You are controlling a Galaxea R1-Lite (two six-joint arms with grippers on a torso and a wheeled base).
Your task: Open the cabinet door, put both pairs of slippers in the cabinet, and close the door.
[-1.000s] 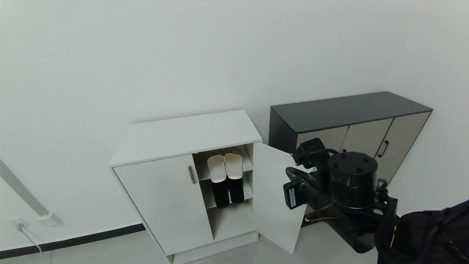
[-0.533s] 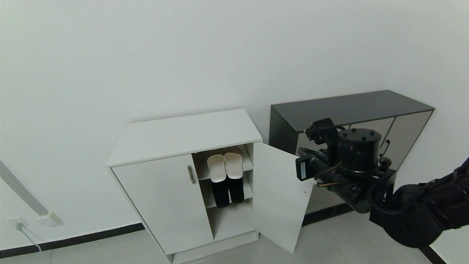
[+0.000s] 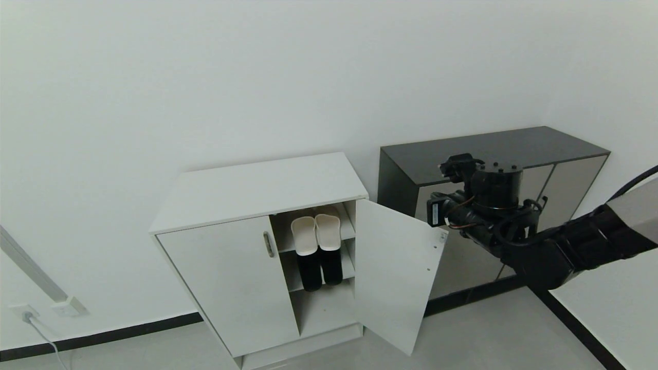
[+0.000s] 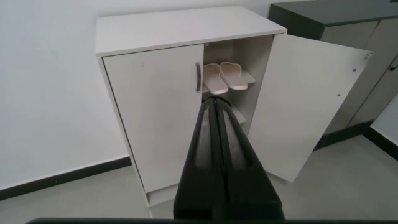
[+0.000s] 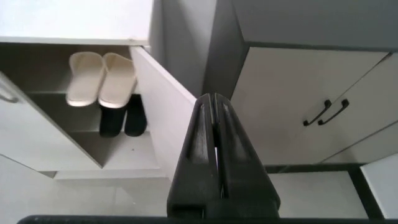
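The white cabinet (image 3: pixel 257 190) stands against the wall, its left door shut and its right door (image 3: pixel 396 267) swung open. Inside, white slippers (image 3: pixel 316 234) lie on the upper shelf and black slippers (image 3: pixel 321 270) on the shelf below. My right arm's wrist (image 3: pixel 493 190) hovers just beyond the open door's outer edge, not touching it. In the right wrist view the right gripper (image 5: pixel 214 106) is shut and empty, over the door (image 5: pixel 165 106) and near both slipper pairs (image 5: pixel 102 78). The left gripper (image 4: pixel 216 102) is shut and empty, facing the cabinet front below the white slippers (image 4: pixel 227 76).
A dark cabinet (image 3: pixel 488 149) with grey doors stands right of the white one, close behind the open door. A wall socket and cable (image 3: pixel 25 313) sit low on the left. Bare floor (image 3: pixel 488 339) lies in front.
My right arm has moved level toward the dark cabinet, still near the door's edge. The door and slippers have stayed put.
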